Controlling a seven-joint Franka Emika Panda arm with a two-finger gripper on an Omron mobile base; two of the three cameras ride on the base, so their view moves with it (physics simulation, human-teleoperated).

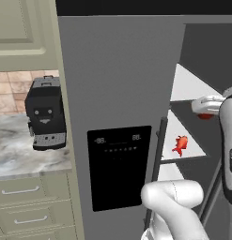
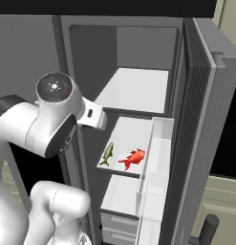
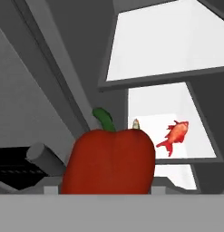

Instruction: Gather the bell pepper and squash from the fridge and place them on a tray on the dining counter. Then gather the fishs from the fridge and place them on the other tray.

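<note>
The gripper is pinching the bell pepper, so the red pepper sits right up close to the hand, out in front of the open fridge. I think it is being carried off to a tray. The red fish and green fish lie side by side on a middle shelf, waiting.

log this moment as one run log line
stage: pepper pickup | gripper: shut on bell pepper | fridge: right door open | red fish, green fish: middle shelf
</note>
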